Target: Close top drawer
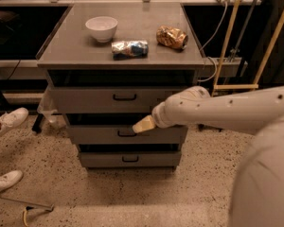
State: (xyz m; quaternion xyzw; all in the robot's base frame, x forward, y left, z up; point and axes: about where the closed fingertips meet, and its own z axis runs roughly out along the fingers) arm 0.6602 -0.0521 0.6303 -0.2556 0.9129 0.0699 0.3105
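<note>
The top drawer (85, 100) is the uppermost of three grey drawers in the cabinet, with a small black handle (124, 97) at its centre. Its front stands out from the cabinet, with a dark gap between it and the tabletop. My gripper (143, 125), cream-tipped on a white arm (213, 110) that reaches in from the right, is below the top drawer's front. It is in front of the upper edge of the middle drawer (94, 134), just right of the handles.
On the cabinet top (75, 51) stand a white bowl (101, 28), a lying can (129, 48) and a crumpled gold-brown can (172, 37). The bottom drawer (104, 159) sits below. White shoes (8, 121) lie on the floor at left. Yellow poles (228, 41) and cables stand at right.
</note>
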